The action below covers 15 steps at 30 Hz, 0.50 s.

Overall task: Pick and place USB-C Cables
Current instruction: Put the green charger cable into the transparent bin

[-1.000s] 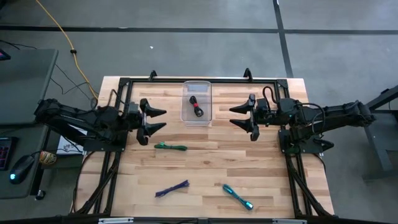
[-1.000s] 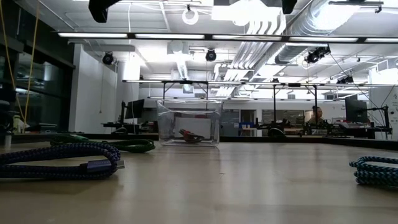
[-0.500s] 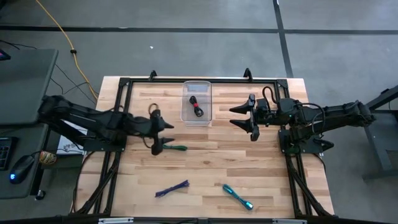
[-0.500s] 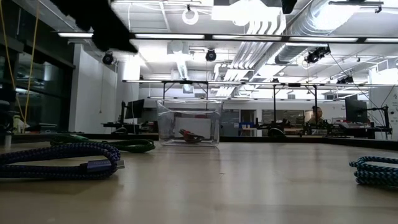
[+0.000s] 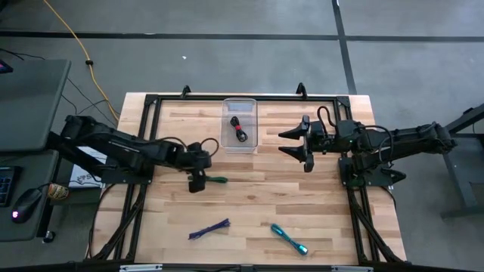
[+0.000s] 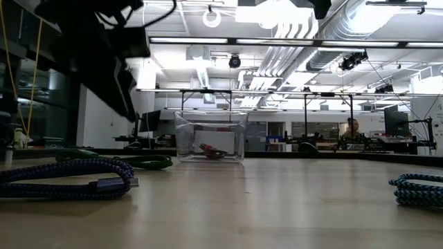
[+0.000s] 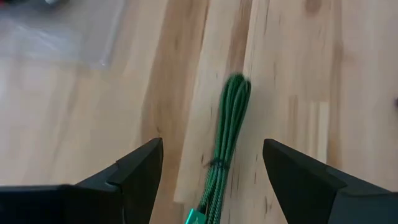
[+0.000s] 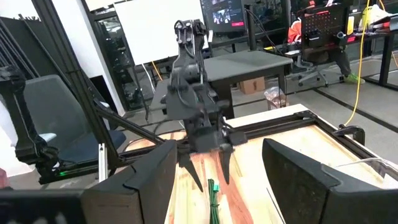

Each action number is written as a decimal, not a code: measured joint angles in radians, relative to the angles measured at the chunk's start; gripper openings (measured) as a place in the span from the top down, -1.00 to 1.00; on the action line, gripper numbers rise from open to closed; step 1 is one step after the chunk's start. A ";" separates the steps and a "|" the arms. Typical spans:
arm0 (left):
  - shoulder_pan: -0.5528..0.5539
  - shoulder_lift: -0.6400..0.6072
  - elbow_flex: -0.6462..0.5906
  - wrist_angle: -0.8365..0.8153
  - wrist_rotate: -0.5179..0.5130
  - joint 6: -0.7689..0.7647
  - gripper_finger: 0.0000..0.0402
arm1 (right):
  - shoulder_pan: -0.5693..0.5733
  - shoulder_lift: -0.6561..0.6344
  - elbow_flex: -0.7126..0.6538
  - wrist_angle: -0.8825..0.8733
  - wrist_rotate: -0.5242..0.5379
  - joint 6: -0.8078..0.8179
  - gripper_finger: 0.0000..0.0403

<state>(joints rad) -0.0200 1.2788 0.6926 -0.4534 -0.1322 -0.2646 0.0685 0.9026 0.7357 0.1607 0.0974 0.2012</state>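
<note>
The green cable bundle (image 5: 215, 180) lies flat on the wooden table (image 5: 325, 219), in front of a clear box (image 5: 239, 125) that holds the red-and-black cable (image 5: 240, 133). My left gripper (image 5: 197, 180) hangs open over the green cable's left end, pointing down. In the left wrist view the fingers stand on either side of the green cable (image 7: 227, 130) without touching it. The purple cable (image 5: 209, 229) and the teal cable (image 5: 290, 239) lie near the table's near edge. My right gripper (image 5: 291, 142) waits open to the right of the box.
A black frame (image 5: 227, 97) runs along the table's far edge and down both sides. A long yellow cord (image 5: 76, 41) lies on the floor beyond the far left corner. Bare wood (image 5: 302, 189) lies between the green cable and the right arm. A side desk (image 5: 23, 91) stands on the left.
My left gripper has swung from beside the box toward the table's near edge and slightly right. It has tipped to point down and has come down over the green cable's left end, staying open. The cables and my right arm have kept still.
</note>
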 joint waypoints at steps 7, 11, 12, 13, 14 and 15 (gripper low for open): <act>0.000 0.124 0.000 0.017 0.021 0.051 -0.28 | 0.000 0.002 0.001 0.000 0.000 0.000 -0.14; 0.000 0.187 0.000 0.042 0.080 0.050 -0.28 | 0.000 0.002 0.001 0.000 0.000 0.000 -0.14; 0.000 0.201 0.000 0.045 0.088 0.051 -0.28 | 0.000 0.002 0.001 0.000 0.000 0.000 -0.14; 0.000 0.216 0.000 0.058 0.088 0.057 -0.28 | 0.000 0.002 0.001 0.000 0.000 0.000 -0.14; 0.000 0.232 0.000 0.069 0.086 0.060 -0.28 | 0.000 0.002 0.001 -0.001 0.000 0.000 -0.14; 0.000 0.249 0.000 0.074 0.078 0.065 -0.28 | 0.000 0.002 0.001 -0.001 0.000 0.000 -0.14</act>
<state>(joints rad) -0.0200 1.5283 0.6926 -0.3791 -0.0541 -0.1996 0.0685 0.9051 0.7364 0.1593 0.0978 0.2008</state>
